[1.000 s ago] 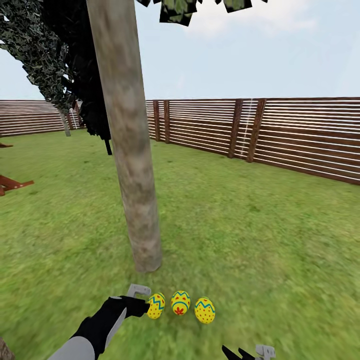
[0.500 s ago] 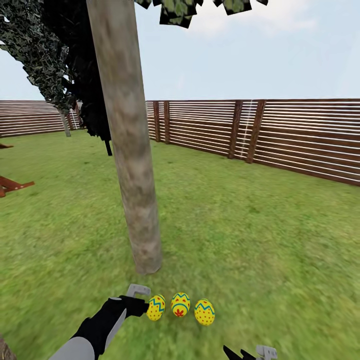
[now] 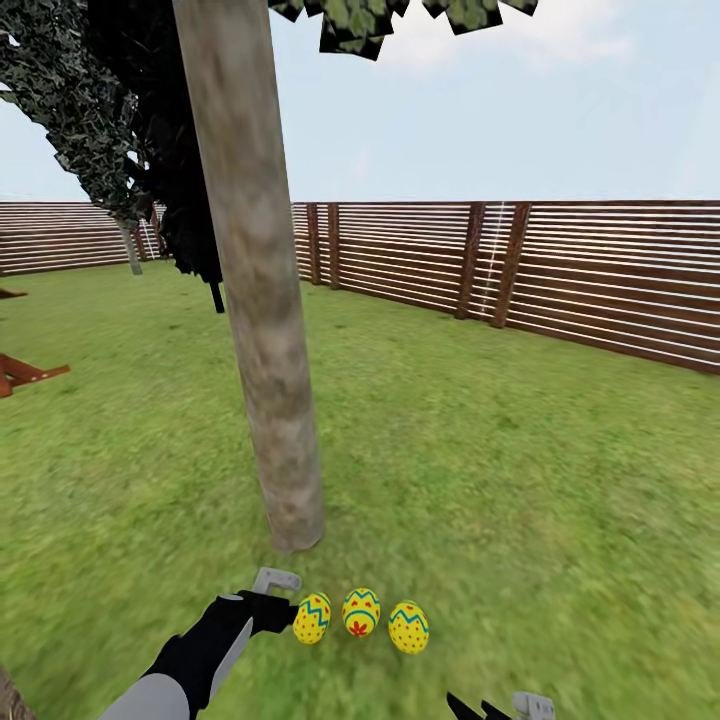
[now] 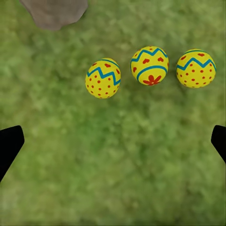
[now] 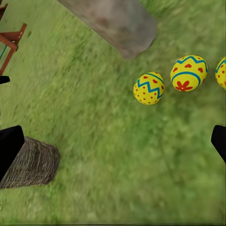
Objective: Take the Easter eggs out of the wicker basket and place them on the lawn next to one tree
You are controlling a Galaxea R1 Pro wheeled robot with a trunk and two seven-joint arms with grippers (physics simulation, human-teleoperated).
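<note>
Eggs: three Easter eggs (image 3: 360, 618) lie in a row on the lawn (image 3: 520, 480), just beside the tree (image 3: 268, 380) base.
Basket: wicker basket (image 5: 30, 165) stands apart from them; its contents cannot be seen.
Left gripper (image 4: 113, 141): fingers spread wide, empty, above the eggs.
Right gripper (image 5: 113, 141): fingers spread wide, empty.
Advice: lift the left arm straight up, clear of the nearest egg; placement appears complete.

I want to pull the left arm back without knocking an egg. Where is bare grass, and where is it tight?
Bare grass lies on the robot's side of the egg row, between the left gripper and its open fingers. More lies right of the right egg, toward the fence. It is tight between the tree and the left egg.
</note>
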